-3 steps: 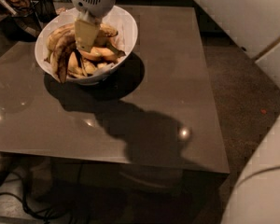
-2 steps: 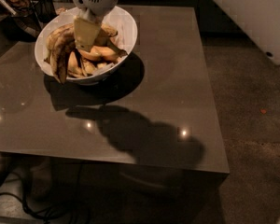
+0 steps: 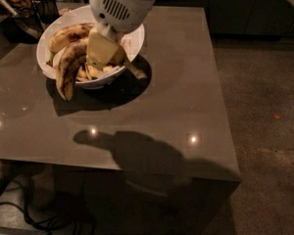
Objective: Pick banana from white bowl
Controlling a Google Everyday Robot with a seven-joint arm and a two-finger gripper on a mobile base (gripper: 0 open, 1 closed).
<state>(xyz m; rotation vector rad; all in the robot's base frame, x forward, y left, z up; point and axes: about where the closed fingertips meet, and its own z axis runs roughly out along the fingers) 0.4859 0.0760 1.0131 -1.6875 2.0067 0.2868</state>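
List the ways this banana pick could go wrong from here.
1. The banana hangs its dark end over the rim of the white bowl; a lift may snag the rim and drag or tip the bowl.
2. The gripper is up above other bananas packed close together, so one may be pulled out onto the table.
3. The bowl stands near the table's far left corner, so a shove could send it off.
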